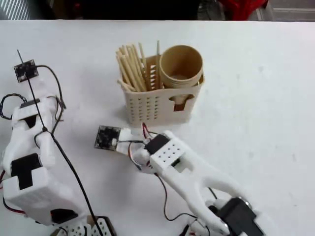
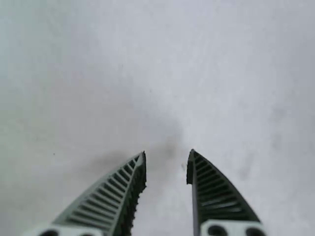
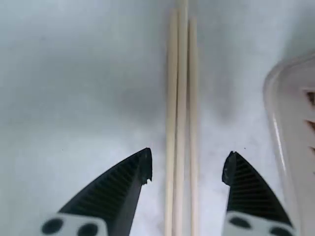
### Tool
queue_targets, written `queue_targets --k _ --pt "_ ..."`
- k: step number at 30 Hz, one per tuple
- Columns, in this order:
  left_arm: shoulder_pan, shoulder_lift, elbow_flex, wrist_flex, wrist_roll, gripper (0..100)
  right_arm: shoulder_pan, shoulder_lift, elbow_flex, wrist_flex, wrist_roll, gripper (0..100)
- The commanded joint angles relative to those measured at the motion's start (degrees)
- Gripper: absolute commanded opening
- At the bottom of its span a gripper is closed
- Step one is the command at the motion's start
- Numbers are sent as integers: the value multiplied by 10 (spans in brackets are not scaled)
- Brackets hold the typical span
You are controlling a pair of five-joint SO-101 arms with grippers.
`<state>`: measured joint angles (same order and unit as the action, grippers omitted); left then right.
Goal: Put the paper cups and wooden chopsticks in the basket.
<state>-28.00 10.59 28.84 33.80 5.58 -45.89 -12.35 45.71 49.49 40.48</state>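
White counter. Standing on it toward the far side, about midway across, a slotted white basket. Lying flat on the surface just beside the basket, three wooden chopsticks, parallel and close together.

the table is seen from high above; wrist views are held close over it, the right sharing the basket

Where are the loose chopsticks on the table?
In the right wrist view, three pale wooden chopsticks lie between the right gripper's open fingers, beside the cream slotted basket.
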Motion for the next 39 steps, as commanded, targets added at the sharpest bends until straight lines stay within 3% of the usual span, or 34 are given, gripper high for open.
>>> queue_targets --k 1,4,11,23,29,39 --pt "0 -4 -12 -10 4 157 0 40 1 -37 10 240" --pt "0 -4 -11 -10 4 157 2 76 -1 -61 10 209" --pt "0 -4 -11 -10 4 157 9 88 -7 -68 8 15" --pt "0 -4 -11 -10 4 157 27 59 -8 -56 8 30" --pt "0 -4 -11 -10 4 157 56 28 4 -48 11 170" --pt "0 -4 -11 -9 4 157 61 21 3 -46 10 34"
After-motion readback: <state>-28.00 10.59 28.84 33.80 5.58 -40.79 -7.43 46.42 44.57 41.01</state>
